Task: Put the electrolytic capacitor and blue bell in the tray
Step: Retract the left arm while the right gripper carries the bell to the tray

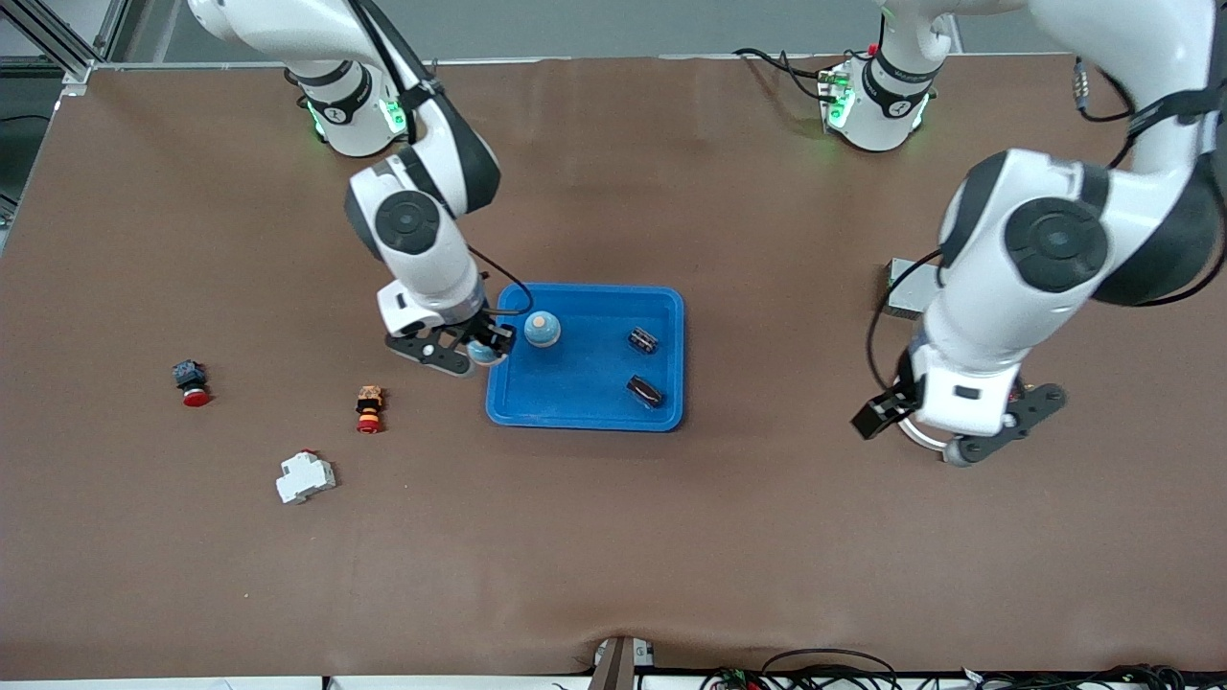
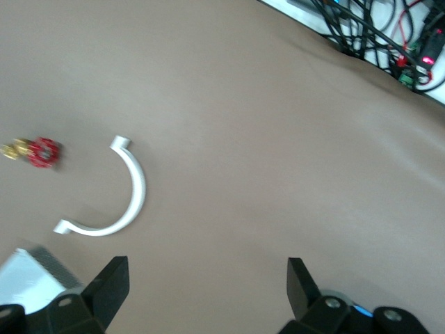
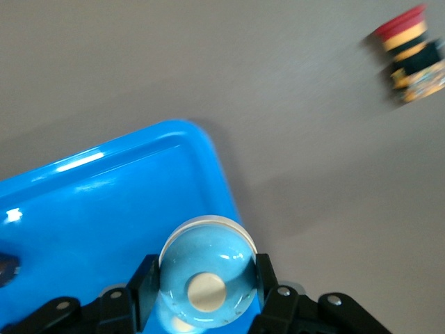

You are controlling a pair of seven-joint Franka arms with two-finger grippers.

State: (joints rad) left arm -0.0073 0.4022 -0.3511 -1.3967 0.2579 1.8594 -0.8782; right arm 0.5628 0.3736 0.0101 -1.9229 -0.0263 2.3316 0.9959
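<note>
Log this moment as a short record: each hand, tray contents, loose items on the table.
right hand: shut on a blue bell, over the tray's rim at the right arm's end
left hand: open, empty, moving over the bare table above a white curved piece
tray: another blue bell, two dark capacitors
loose items: two red-capped push buttons, white breaker, grey box

A robotics lab: two white Franka arms (image 1: 422,220) bolted along a brown-covered counter (image 1: 613,537), aluminium framing (image 1: 57,38) at its corner, loose black cables (image 1: 824,666) and small electrical parts scattered about.
</note>
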